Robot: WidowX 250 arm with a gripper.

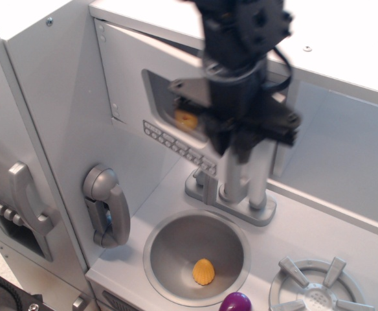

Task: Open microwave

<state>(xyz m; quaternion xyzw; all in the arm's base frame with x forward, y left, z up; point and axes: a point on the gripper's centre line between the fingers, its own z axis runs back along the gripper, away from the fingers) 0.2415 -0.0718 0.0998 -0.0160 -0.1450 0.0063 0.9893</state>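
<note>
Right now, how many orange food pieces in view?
2: one orange piece lies in the sink bowl; another shows through the microwave window. More could be hidden behind the gripper.

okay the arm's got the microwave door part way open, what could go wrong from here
1. The gripper is blurred around the silver handle, so how firm its hold is cannot be told; it could slip off and leave the microwave door only partly open.
2. The handle swings out just above the faucet; dipping lower might knock it.
3. Something orange shows behind the window and could roll out.
</note>
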